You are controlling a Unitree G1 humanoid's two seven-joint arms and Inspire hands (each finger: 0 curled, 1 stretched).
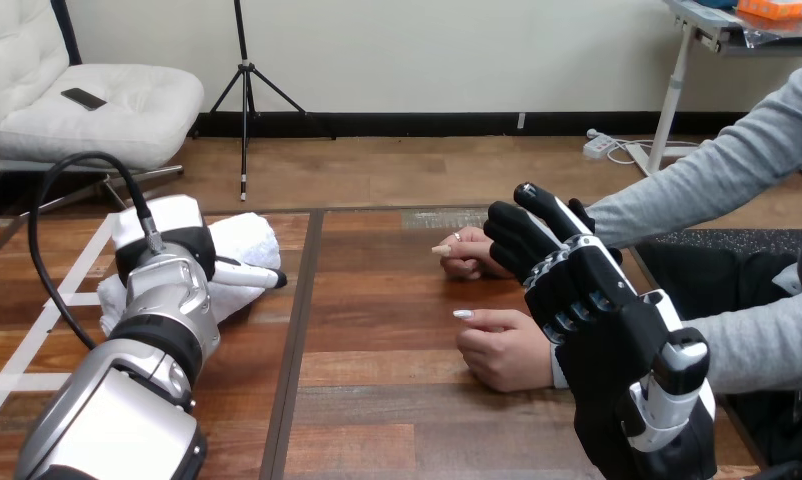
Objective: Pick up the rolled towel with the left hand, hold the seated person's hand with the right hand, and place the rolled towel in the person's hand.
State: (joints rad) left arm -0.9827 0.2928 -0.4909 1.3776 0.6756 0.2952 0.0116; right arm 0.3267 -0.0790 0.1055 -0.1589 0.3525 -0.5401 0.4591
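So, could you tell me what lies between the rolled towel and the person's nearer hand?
Nothing: in the head view, the wooden table between the rolled towel and the person's nearer hand is bare, crossed only by a dark seam.

Left hand (170,236) down on the rolled towel (249,238) on the worktop (377,330) — right hand (599,335), fingers (525,235) relaxed, raised well above the person's hands.

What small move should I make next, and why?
Probably closing the left hand's fingers on the rolled towel. The towel lies on the table with that hand over it, and the right hand is raised well above the person's hands. The right grip is not closed, but I cannot tell whether the left one is, so close it gently.
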